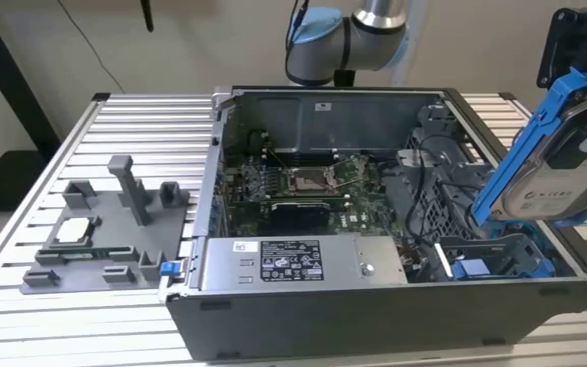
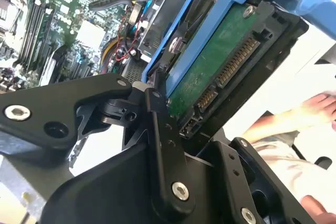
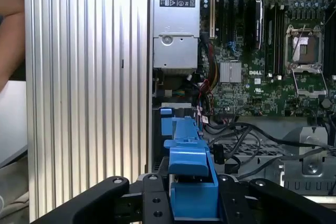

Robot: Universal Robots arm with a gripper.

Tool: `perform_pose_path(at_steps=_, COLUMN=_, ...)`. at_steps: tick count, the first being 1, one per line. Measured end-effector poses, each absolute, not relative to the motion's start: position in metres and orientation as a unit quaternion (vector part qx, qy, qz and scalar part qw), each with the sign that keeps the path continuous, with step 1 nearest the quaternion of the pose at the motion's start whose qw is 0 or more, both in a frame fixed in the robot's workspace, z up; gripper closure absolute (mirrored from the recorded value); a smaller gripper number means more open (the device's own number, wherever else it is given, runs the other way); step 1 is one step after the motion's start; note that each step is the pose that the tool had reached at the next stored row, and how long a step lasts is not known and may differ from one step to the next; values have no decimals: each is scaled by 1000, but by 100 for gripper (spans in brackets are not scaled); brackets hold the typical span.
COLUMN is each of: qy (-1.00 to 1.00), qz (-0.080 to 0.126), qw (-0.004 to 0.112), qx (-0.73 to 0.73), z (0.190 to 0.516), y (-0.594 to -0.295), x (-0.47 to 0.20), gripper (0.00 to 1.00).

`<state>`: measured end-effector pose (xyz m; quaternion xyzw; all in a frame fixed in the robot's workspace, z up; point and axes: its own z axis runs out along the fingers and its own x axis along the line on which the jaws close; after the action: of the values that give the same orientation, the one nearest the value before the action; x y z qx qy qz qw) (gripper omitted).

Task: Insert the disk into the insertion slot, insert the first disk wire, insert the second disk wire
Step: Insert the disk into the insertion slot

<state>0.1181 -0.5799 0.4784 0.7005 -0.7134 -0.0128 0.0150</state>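
The jaws are clamped on the disk (image 1: 559, 157), which hangs tilted above the slot (image 1: 492, 258), at the exterior view's right of the case (image 1: 375, 325). Lowered this skewed, I reckon its blue carrier (image 1: 523, 145) could jam on the slot's edge. The second wrist view shows the disk's green board (image 2: 210, 61) and connector (image 2: 233, 69); the exterior view shows its label (image 1: 571, 177).

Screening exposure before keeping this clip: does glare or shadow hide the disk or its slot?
Exterior view: even light, disk and insertion slot visible, slot interior shaded. Second wrist view: background washed out, the disk's green board clear. First wrist view: streaky glare on the ribbed table, none on the disk.
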Motion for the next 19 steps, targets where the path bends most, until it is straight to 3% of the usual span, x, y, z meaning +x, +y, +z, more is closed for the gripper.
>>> perform_pose_path(at_steps=19, qy=-713, qz=-13, qw=15, qx=700, z=469, y=-580, x=118, gripper=100)
